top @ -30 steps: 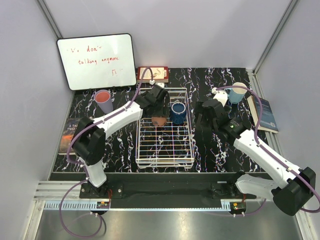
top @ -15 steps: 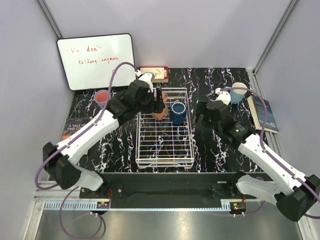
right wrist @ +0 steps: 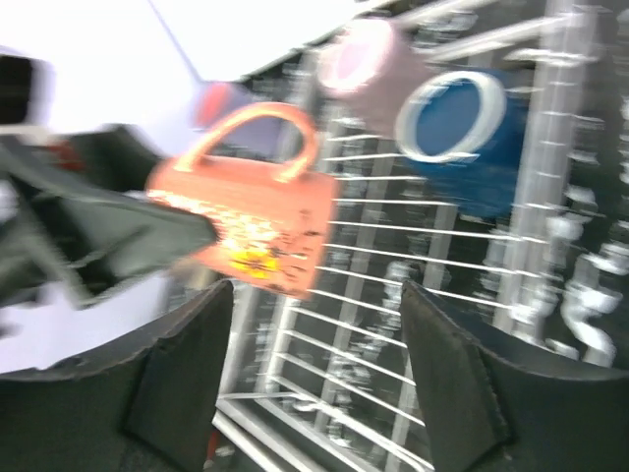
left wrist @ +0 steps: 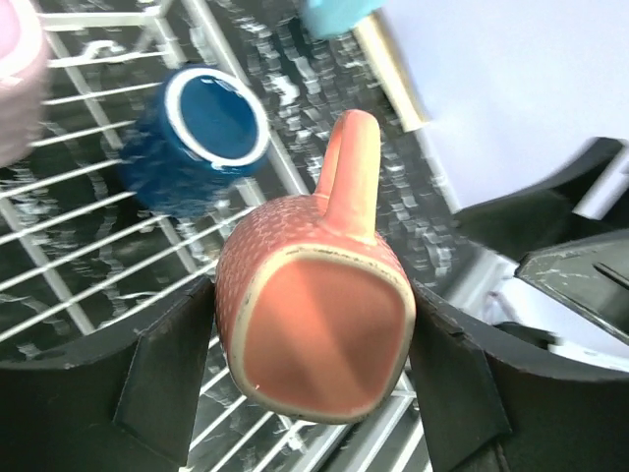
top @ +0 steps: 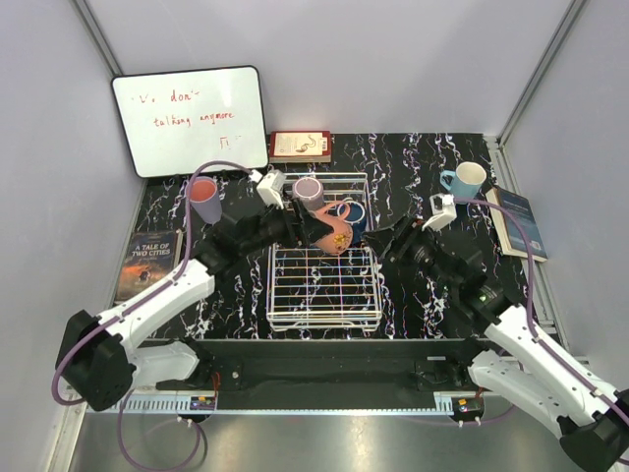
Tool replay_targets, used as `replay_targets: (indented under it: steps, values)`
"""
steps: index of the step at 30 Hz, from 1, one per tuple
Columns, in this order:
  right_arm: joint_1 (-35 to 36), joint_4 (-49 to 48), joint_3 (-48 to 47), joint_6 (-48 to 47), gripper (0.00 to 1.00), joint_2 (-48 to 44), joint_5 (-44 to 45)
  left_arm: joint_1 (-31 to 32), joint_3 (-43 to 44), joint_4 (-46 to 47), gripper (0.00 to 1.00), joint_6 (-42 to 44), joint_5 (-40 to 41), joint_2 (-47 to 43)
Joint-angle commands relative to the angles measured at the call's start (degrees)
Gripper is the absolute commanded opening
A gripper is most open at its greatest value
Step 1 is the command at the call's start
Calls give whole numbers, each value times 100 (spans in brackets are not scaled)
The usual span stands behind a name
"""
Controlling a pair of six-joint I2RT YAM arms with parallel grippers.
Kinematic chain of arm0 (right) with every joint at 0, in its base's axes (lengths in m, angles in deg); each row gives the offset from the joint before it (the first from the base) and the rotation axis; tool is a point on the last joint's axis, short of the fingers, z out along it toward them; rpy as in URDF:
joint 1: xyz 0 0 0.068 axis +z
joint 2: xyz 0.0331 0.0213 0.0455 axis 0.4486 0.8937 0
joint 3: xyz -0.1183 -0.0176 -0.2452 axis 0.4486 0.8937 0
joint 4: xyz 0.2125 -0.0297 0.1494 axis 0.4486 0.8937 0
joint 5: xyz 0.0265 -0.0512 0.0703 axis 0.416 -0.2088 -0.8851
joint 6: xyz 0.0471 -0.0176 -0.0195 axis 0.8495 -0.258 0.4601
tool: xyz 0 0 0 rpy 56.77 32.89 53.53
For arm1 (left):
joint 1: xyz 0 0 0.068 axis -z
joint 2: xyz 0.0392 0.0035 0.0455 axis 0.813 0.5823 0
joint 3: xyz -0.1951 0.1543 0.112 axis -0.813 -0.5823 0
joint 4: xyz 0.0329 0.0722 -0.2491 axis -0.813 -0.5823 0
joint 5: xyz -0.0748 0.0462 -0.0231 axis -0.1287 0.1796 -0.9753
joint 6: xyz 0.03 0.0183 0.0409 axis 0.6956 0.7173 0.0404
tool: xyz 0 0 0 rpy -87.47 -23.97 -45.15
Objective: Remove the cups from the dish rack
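Left tool [left wrist: 310, 388] gripping terracotta mug [left wrist: 319, 324], now raised above dish rack [top: 324, 295], right tool [right wrist: 314, 393] wide, seemingly closer in.

We see the left tool [left wrist: 313, 379] clamped on an orange mug [left wrist: 295, 265], base twd the camera, handle pointing away. Behind it, a dark blue cup [left wrist: 201, 128] w/ white rim sits in the wire rack [left wrist: 59, 246]. A mauve cup [left wrist: 15, 69] shows at the top-left edge.

Terracotta mug [top: 332, 236] tilts, seemingly above dish rack [top: 324, 319].
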Motion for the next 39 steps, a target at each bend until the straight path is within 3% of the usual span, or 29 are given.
replay_targets:
  steps: [1, 11, 27, 34, 37, 39]
  values:
    - [42, -1721, 544, 785, 72, -189, -1017, -92, -463, 2789, 0, -905, -547, -580]
    - [42, -2795, 782, 1201, 70, 206, -1589, -118, -614, 3519, 0, -1328, -1038, -344]
    - [42, -3050, 404, 814, 63, 611, -1782, -109, -658, 4380, 0, -2145, -1971, 307]
    - [42, -3524, 474, 1033, 46, 979, -2151, -101, -763, 5101, 0, -2620, -2235, 711]
    - [42, -3578, 510, 1069, 32, 1050, -2195, -92, -799, 5146, 0, -2647, -2270, 703]
    - [42, -3587, 501, 1077, 16, 1077, -2230, -83, -816, 5154, 0, -2629, -2296, 694]
